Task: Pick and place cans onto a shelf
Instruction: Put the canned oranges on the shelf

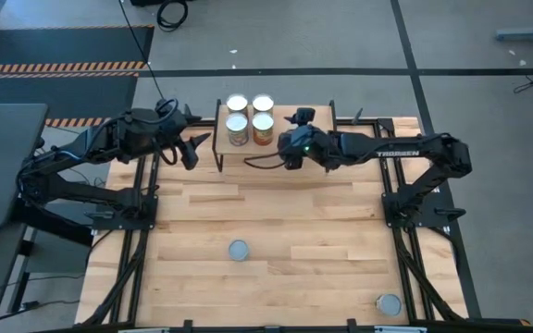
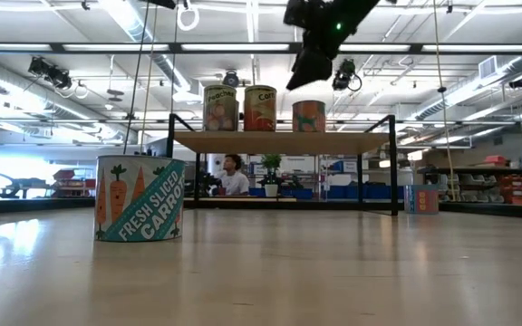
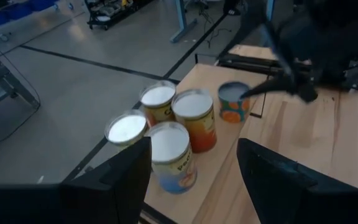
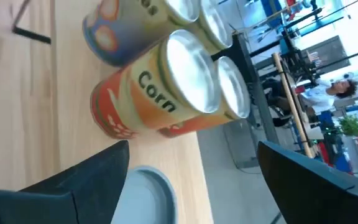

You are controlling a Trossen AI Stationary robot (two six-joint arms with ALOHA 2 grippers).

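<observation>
Fingers [image 4: 86,177] apart; can [image 4: 157,93] reads "Corn".

I see three cans [image 2: 260,109] standing on the shelf [image 2: 284,142], right gripper [image 2: 314,65] hanging just above the rightmost. Carrot can [image 2: 140,198] sits on the table [image 2: 333,272] up close.

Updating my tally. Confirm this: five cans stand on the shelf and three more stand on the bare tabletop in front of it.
Not quite. The shelf does hold five cans, and three stand on the tabletop, but only two in front of it: one mid-table and one near the front right corner. The high view shows it.
</observation>
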